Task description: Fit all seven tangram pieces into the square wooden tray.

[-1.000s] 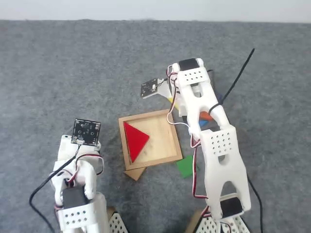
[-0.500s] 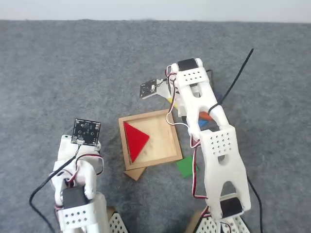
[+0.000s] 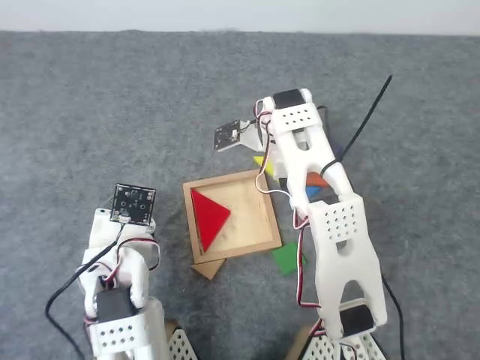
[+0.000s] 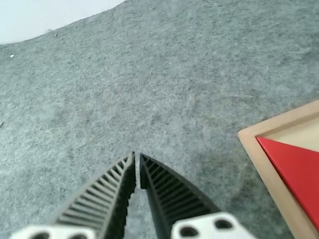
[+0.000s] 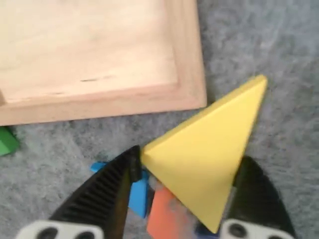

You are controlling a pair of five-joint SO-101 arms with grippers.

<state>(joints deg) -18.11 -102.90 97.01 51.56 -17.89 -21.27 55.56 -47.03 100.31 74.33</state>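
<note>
Found yellow triangular wooden piece (image 5: 204,159) pinched in right gripper (image 5: 192,167), just off the upper right corner of square wooden tray (image 3: 196,225) in the high view. Judged tray opening to lie down-left of the piece there; long edge slanted against the near rim, so probably needs turning. Found red triangular piece (image 3: 208,214) seated in tray's left half. Found left gripper (image 4: 137,164) pressed together, empty, lower left, well apart; right arm nearer.

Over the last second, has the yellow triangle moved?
Yes, slightly. In the high view the yellow triangle, held in the right gripper, has slid out leftward from under the arm, just beyond the wooden tray's far edge.
</note>
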